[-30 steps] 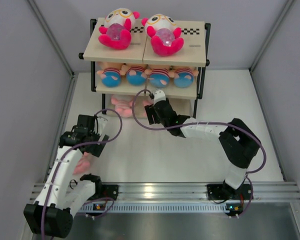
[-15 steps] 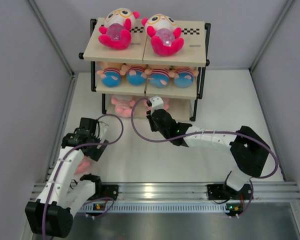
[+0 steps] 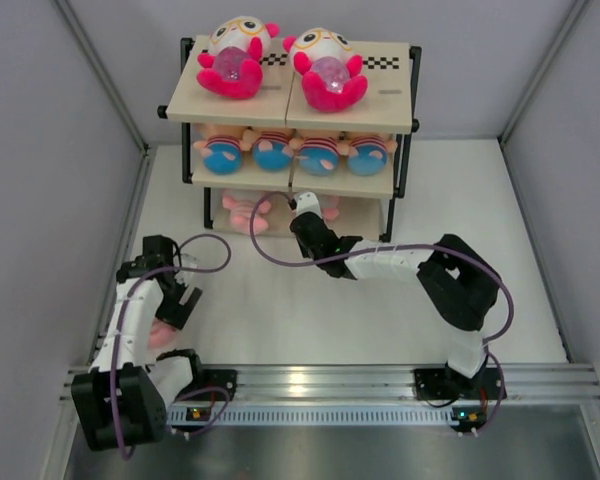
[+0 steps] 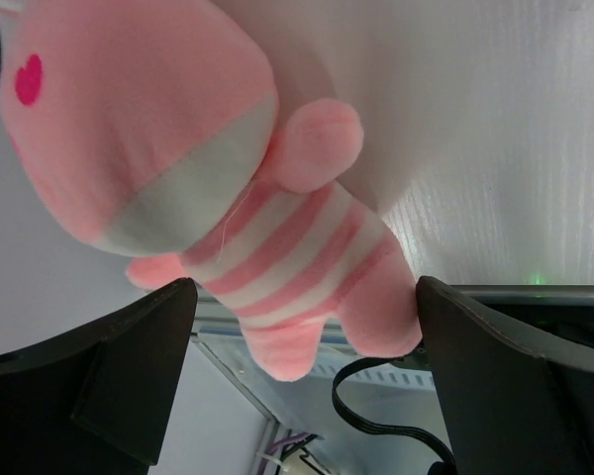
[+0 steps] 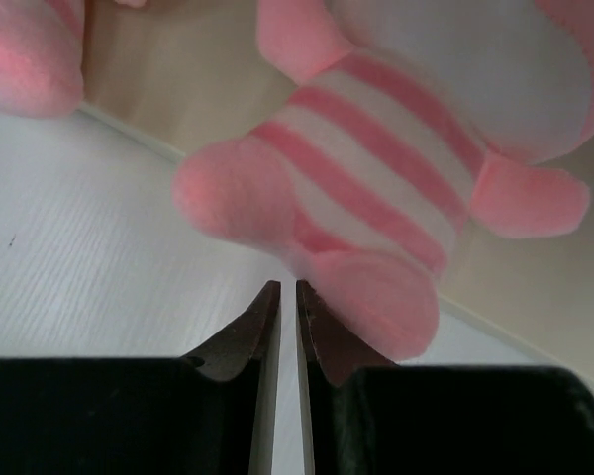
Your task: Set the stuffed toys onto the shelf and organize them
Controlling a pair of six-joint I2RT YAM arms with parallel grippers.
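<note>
Left gripper (image 4: pixel 302 297) spread wide over a pink striped toy (image 4: pixel 228 198) lying on the table (image 4: pixel 515 148) (fingers not clamped on it). Right gripper (image 5: pixel 285 292) pinched closed and empty, at the shelf (image 3: pixel 390 95) bottom tier, just beside a second pink toy (image 5: pixel 376 188).

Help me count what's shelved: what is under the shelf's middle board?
A left pink toy and a right pink toy lie on the bottom board. The middle board covers anything farther back.
</note>
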